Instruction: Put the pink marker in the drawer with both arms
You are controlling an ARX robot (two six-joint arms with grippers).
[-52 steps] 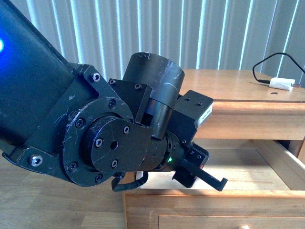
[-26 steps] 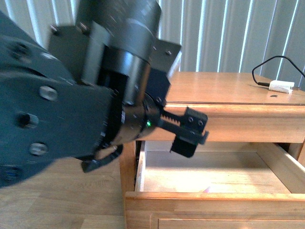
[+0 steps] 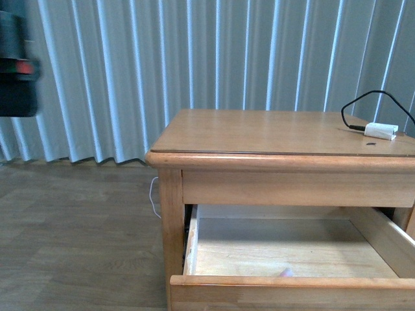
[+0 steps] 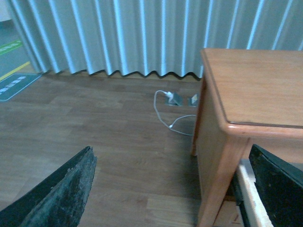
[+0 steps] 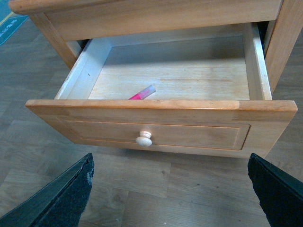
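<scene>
The pink marker point(image 5: 142, 92) lies on the floor of the open drawer point(image 5: 189, 127), close behind the front panel and left of the middle. In the front view only a pink tip point(image 3: 283, 273) shows above the drawer's front edge point(image 3: 292, 283). My right gripper point(image 5: 170, 194) hangs open over the wood floor in front of the drawer, below its round knob point(image 5: 144, 138), with nothing between its fingers. My left gripper point(image 4: 170, 189) is open and empty beside the nightstand's left front corner point(image 4: 227, 127). A blurred black piece of the left arm point(image 3: 16, 65) shows at the front view's left edge.
A white adapter point(image 3: 380, 131) with a black cable lies on the nightstand top at the right. A white cord point(image 4: 170, 118) trails on the floor by the nightstand's left side. Vertical blinds point(image 3: 194, 58) hang behind.
The left arm, which filled the front view over the drawer, has swung away up and to the left. The open drawer now shows in full.
</scene>
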